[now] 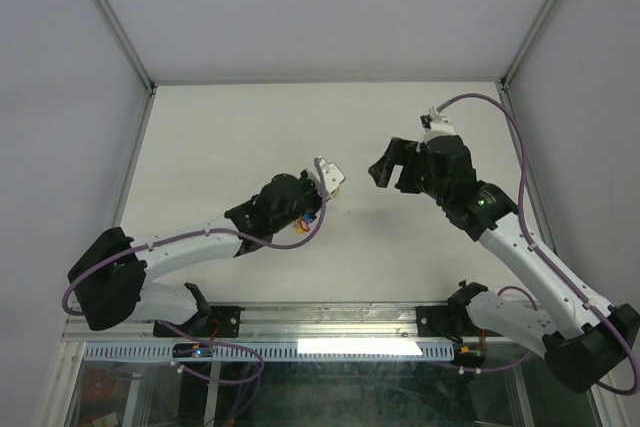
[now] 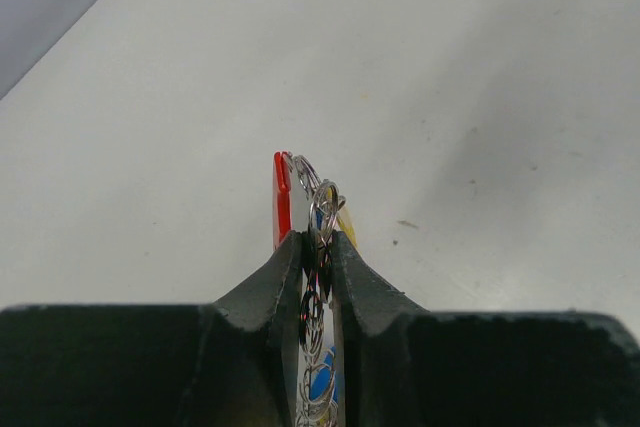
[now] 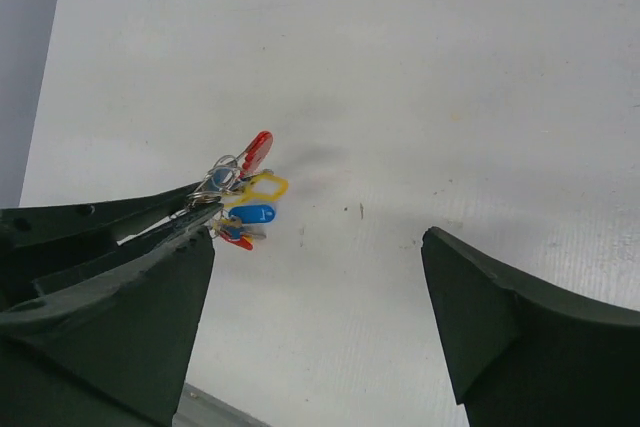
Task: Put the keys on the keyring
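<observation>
**Left claw grips the key bunch; right claw gapes beside it**

The left claw (image 2: 318, 237) is closed tight, its two dark fingers (image 2: 270, 287) pinching a cluster of silvery wire rings (image 2: 322, 202) that belong to the keys (image 3: 245, 215). The bunch sits at this claw's tip, held up off the table (image 1: 230, 137).

A yellow tag (image 3: 265, 185) juts out past the left claw's tip. A blue tag (image 3: 255, 214) hangs just below the yellow one, and a small red tag (image 3: 238, 240) sits lowest. From the left wrist, the blue tag also shows deep in the slot between the fingers.

Another red tag sticks out of the same bunch as a red strip, touching the wire rings right at the left claw's tip. It is seen edge-on from the left wrist. I cannot tell whether the keys are threaded onto the keyring or merely pressed against it.

The right claw (image 3: 318, 235) is spread wide and holds nothing. It is raised to the right of the left claw, near it but apart, with its opening turned toward the bunch.
</observation>
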{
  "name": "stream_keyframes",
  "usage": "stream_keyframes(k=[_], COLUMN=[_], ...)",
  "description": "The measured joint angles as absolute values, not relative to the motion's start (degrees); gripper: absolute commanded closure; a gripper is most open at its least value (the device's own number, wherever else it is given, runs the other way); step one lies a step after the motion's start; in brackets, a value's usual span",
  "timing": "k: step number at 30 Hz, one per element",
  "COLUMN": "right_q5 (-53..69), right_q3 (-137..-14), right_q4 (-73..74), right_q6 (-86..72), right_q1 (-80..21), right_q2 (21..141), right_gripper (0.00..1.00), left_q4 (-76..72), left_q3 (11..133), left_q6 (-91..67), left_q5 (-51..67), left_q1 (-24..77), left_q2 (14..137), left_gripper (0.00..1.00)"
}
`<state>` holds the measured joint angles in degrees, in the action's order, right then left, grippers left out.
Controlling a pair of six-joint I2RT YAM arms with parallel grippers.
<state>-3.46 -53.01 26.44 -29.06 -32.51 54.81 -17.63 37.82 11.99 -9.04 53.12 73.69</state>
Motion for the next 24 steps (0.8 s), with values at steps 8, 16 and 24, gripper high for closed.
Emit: stream_keyframes(k=[8,16,24], right_q5=[-5.2,-7.3,-10.9], right_q3=[-56.9,-56.6,-53.0], right_q4=[31.0,32.6,34.2], right_q6=[-28.0,-27.7,-26.0], right_q1=[-32.5,-32.5,-32.5], right_q2=[56.2,50.6,43.4], right_gripper=[0.07,0.0,0.0], left_q4=[0.1,5.7,6.3], left_q3=[50.5,56.1,56.2], left_q6=[22.9,25.7,20.7], left_q5=[-10.5,-9.9,-6.3], left_q1=[53.1,53.1,53.2], left_q2=[88.1,96.3,92.4], left_gripper=[0.96,0.65,0.36])
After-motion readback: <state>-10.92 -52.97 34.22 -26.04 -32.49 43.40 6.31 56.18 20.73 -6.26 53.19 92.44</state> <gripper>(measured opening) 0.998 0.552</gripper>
